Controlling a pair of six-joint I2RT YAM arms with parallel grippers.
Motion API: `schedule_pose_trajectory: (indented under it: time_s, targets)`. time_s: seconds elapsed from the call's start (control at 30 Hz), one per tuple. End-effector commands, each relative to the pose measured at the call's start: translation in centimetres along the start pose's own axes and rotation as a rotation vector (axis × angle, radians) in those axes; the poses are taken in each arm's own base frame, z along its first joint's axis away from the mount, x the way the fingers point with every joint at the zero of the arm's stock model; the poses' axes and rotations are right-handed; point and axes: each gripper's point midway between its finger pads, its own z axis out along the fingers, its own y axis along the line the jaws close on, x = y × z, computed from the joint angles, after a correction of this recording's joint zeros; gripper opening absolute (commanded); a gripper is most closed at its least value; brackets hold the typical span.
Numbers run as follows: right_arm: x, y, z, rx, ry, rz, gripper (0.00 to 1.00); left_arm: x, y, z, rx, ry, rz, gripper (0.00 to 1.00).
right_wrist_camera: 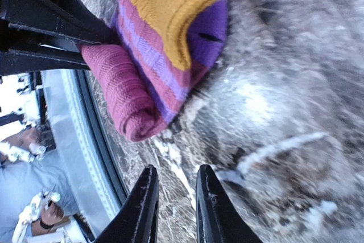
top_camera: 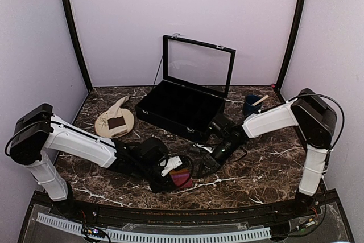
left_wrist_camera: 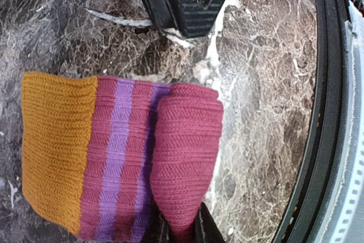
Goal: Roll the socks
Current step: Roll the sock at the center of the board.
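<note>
Close to the table's near edge, the magenta-pink sock (left_wrist_camera: 122,157) lies on the dark marble tabletop (left_wrist_camera: 261,112), partly rolled. A tight magenta roll (left_wrist_camera: 187,152) sits against the purple stripes, and the orange cuff (left_wrist_camera: 57,146) lies flat beyond it. The left gripper (left_wrist_camera: 186,233) is clamped on one end of that roll. Just beside the sock, the right gripper (right_wrist_camera: 176,170) hovers over bare marble, its jaws a narrow slit apart and holding nothing.

To roll well from here, I judge the right gripper should catch the roll's free end so both ends turn together toward the cuff. Turning from one end alone would likely cone or loosen the roll, and light downward pressure should hold the layers snug.

Farther back, the cream-beige sock (top_camera: 119,105) with its brown band rests unrolled on a round beige plate (top_camera: 105,127). To the right of it, a black display case (top_camera: 176,109) stands with its glass lid up.
</note>
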Motion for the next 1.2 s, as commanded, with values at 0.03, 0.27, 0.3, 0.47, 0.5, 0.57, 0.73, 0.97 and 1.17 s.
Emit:
schedule_pose_trajectory:
  time_s: [0.03, 0.27, 0.3, 0.47, 0.5, 0.57, 0.73, 0.97, 1.17]
  targets:
    - [-2.2, -0.9, -1.8, 0.128, -0.124, -0.047, 0.22, 1.7, -0.6, 0.1, 0.136, 0.101, -0.084, 0.00]
    - [-3.1, -1.1, -3.7, 0.234, -0.241, -0.108, 0.21, 1.5, -0.8, 0.1, 0.300, 0.142, -0.193, 0.00]
    - [-3.2, -1.1, -4.0, 0.253, -0.256, -0.118, 0.21, 1.5, -0.7, 0.1, 0.316, 0.150, -0.207, 0.00]
    - [-3.0, -0.8, -4.7, 0.346, -0.300, -0.185, 0.21, 1.2, -0.4, -0.1, 0.395, 0.151, -0.274, 0.00]
    - [-2.9, -0.7, -4.7, 0.362, -0.301, -0.201, 0.21, 1.1, -0.2, -0.1, 0.404, 0.149, -0.286, 0.00]
    - [-2.6, -0.4, -4.4, 0.395, -0.300, -0.232, 0.21, 0.9, 0.1, -0.2, 0.422, 0.144, -0.308, 0.00]
    - [-2.4, 1.7, -3.9, 0.480, -0.320, -0.358, 0.21, 0.6, 0.6, -0.3, 0.471, 0.149, -0.351, 0.00]
    - [-2.4, 4.5, -2.2, 0.521, -0.291, -0.501, 0.22, 0.8, 1.1, -0.2, 0.515, 0.167, -0.396, 0.00]
    - [-2.2, 6.7, 0.4, 0.548, -0.221, -0.644, 0.24, 0.9, 1.1, -0.2, 0.552, 0.180, -0.421, 0.00]
